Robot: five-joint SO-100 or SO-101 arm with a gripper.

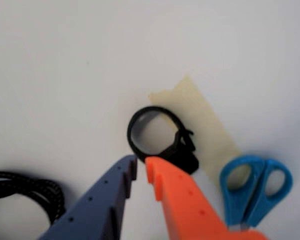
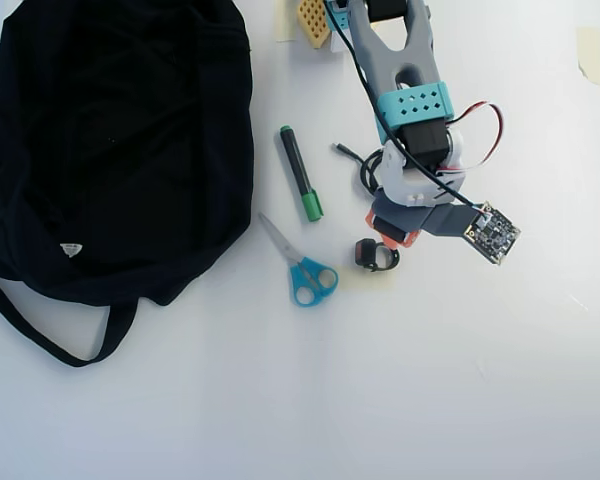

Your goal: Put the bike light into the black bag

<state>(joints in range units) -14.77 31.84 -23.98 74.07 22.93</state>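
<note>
The bike light [image 1: 186,156] is a tiny black block with a black loop strap, lying on the white table on a strip of tan tape. In the wrist view it lies just beyond my gripper [image 1: 141,165], slightly right of the tips. My blue and orange jaws stand almost together with only a thin gap and nothing between them. In the overhead view the light [image 2: 372,255] lies just below my gripper [image 2: 388,235]. The black bag [image 2: 120,150] lies floppy at the far left, with a white label and a long strap.
Blue-handled scissors [image 2: 305,275] lie between the light and the bag; they also show at the right in the wrist view [image 1: 255,190]. A green-capped marker [image 2: 300,173] lies above them. A coiled black cable [image 1: 35,192] lies left of my jaws.
</note>
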